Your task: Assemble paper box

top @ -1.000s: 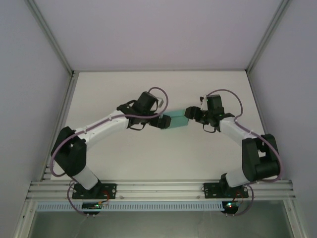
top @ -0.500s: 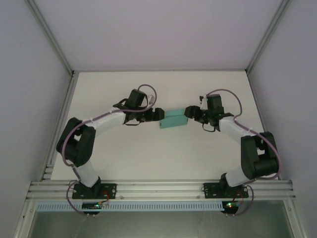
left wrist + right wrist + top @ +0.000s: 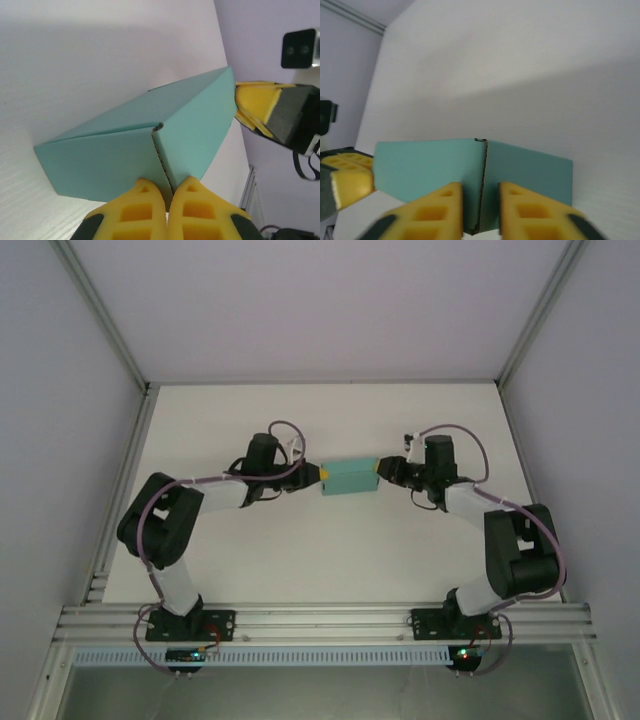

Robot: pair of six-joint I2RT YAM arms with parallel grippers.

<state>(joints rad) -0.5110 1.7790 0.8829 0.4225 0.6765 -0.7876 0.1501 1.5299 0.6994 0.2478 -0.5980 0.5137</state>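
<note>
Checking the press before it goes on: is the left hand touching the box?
Touching. The left wrist view shows the shut left hand butted against the box at its near end, with no gap.

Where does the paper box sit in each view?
Top external: paper box at the centre of the table, left gripper and right gripper at its ends.
Left wrist: box at picture centre.
Right wrist: box at lower centre.
Shared landmark: a yellow-tipped gripper at each end of the box.
</note>
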